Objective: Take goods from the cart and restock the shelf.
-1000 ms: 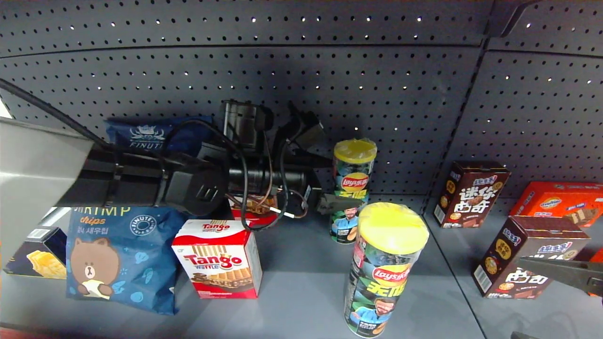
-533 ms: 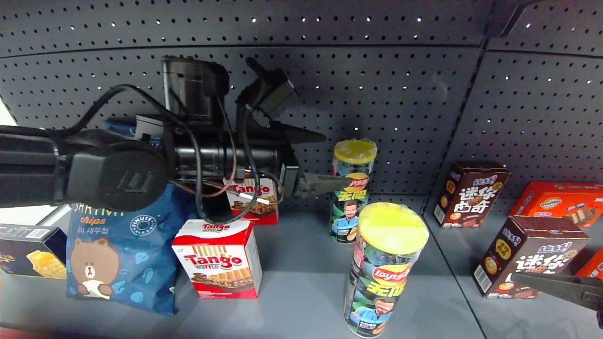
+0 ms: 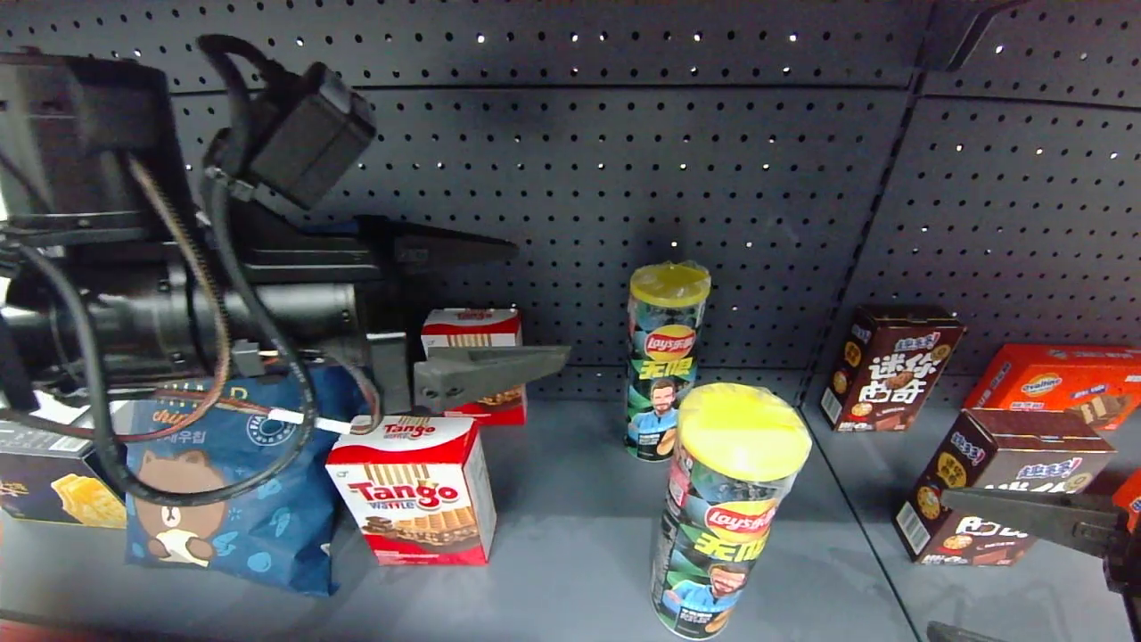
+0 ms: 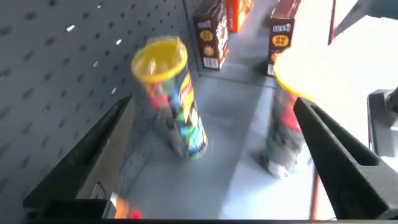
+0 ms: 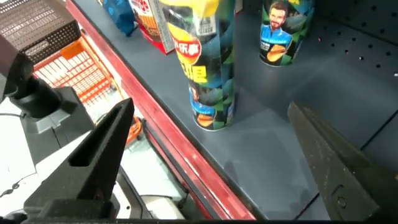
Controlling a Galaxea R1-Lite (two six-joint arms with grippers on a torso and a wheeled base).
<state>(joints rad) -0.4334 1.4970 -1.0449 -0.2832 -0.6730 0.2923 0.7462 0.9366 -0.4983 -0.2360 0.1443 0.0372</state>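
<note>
Now two chip cans (image 3: 733,508) and two wafer boxes (image 3: 414,490) stand shelved, left end effector (image 3: 542,299) and right end effector (image 5: 210,109) released.

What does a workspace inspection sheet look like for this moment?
Surface: grey shelf, goods standing on it.
Job's things: front can and back can upright, ungripped.
Clutter: wafer boxes, blue bag, brown boxes, orange box.
Tools: left tool open, empty, above the wafer boxes; right tool open, empty, near the shelf's front edge.
Cables: cables loop from the left arm in front of the blue bag.
Surroundings: pegboard behind; cart in front of the shelf.
</note>
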